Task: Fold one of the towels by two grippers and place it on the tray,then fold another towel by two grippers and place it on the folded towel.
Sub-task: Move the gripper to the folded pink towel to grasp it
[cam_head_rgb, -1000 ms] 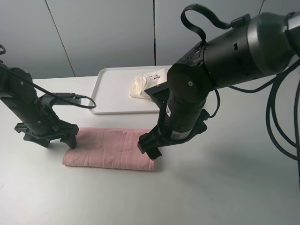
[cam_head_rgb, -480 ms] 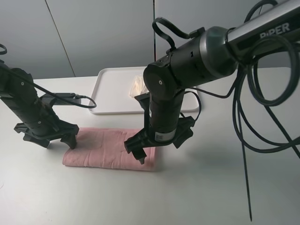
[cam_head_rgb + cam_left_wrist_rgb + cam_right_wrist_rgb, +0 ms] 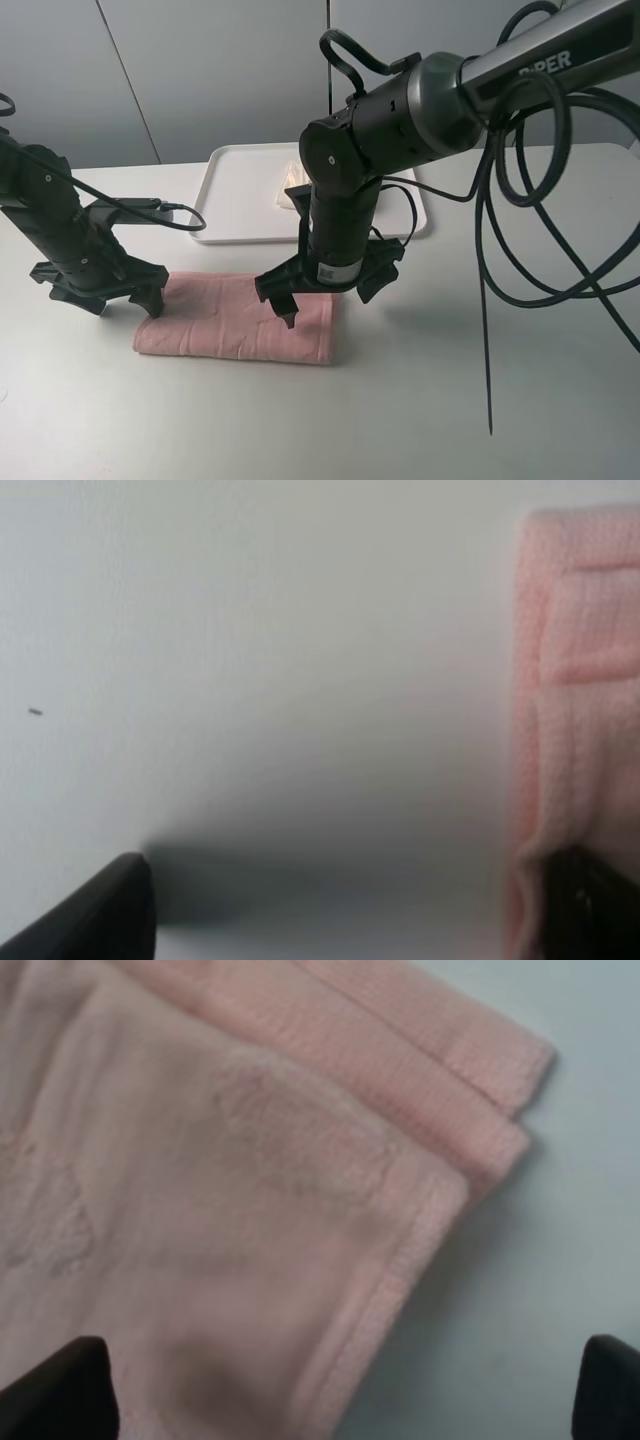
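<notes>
Nearest the front edge, the white table (image 3: 450, 400) lies bare, with wide free room ahead of both arms. Just behind that stretch lies the pink towel (image 3: 240, 318), folded into a long strip running from side to side, its front edge straight and its right end slightly rounded.

At the strip's left end the left gripper (image 3: 100, 295) stands low with its jaws spread wide and nothing held. From its wrist camera, one finger (image 3: 590, 900) sits at the towel's end hem, though I cannot tell whether it touches, and the other finger (image 3: 100, 910) hangs over bare table well outside the cloth. Between them is only tabletop.

At the strip's right end the right gripper (image 3: 328, 305) points down, also spread wide and empty. One fingertip (image 3: 60, 1390) is over the pink cloth, and the other (image 3: 610, 1380) is past the end hem, over open table. Between them the towel's corner shows stacked layers, their hems stepped one beyond the next. Room to the outside of that finger is clear tabletop, crossed further right only by hanging black cables (image 3: 490, 330).

Beyond the fingers, further back, the white tray (image 3: 235, 190) sits apart from the pink strip. On it lies the cream towel (image 3: 292, 188), mostly hidden behind the right arm.
</notes>
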Robot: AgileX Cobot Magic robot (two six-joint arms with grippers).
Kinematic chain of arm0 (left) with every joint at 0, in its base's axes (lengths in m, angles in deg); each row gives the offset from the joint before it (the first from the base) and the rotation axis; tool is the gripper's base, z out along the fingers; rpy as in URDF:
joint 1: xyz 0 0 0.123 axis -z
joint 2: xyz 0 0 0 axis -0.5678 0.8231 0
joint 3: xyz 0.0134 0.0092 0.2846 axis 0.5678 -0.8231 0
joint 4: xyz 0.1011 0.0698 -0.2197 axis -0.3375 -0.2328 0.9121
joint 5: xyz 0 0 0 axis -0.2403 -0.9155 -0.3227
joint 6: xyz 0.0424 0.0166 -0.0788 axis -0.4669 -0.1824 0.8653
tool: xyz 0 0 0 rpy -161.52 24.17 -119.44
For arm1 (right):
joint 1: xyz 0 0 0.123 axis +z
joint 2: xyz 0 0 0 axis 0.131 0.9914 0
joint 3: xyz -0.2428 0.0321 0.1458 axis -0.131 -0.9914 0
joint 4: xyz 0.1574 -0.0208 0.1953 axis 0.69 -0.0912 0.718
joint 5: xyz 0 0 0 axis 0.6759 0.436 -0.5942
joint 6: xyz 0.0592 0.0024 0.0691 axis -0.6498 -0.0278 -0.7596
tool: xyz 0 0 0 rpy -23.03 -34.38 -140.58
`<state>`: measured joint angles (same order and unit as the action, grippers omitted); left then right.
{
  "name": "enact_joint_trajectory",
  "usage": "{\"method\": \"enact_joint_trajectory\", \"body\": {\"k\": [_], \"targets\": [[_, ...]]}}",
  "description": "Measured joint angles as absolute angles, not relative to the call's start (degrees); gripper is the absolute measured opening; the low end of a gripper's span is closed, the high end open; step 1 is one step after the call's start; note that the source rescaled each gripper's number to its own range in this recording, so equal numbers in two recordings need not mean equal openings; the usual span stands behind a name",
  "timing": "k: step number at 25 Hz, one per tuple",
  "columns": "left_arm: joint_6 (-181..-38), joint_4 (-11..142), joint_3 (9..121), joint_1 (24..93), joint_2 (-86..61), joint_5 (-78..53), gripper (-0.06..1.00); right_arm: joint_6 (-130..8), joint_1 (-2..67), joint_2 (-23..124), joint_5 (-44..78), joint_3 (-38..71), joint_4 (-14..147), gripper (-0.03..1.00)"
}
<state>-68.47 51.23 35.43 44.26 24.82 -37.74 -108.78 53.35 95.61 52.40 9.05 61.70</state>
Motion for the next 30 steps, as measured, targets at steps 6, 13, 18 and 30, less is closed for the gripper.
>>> {"method": "enact_joint_trajectory", "body": {"k": [6, 13, 18, 30], "targets": [[-68.4, 51.1, 35.4, 44.4, 24.8, -37.9, 0.98, -107.4, 52.1, 98.3, 51.4, 9.1, 65.4, 0.95], [-68.4, 50.9, 35.5, 44.4, 24.8, -37.9, 0.98, -107.5, 52.1, 98.6, 49.2, 9.2, 65.8, 0.92], [-68.4, 50.7, 35.5, 44.4, 24.8, -37.9, 0.98, -108.2, 52.1, 99.7, 48.3, 9.4, 65.9, 0.85], [-68.4, 50.4, 35.5, 44.4, 24.8, -37.9, 0.98, -108.2, 52.3, 100.2, 47.9, 9.5, 66.8, 0.53]]}}
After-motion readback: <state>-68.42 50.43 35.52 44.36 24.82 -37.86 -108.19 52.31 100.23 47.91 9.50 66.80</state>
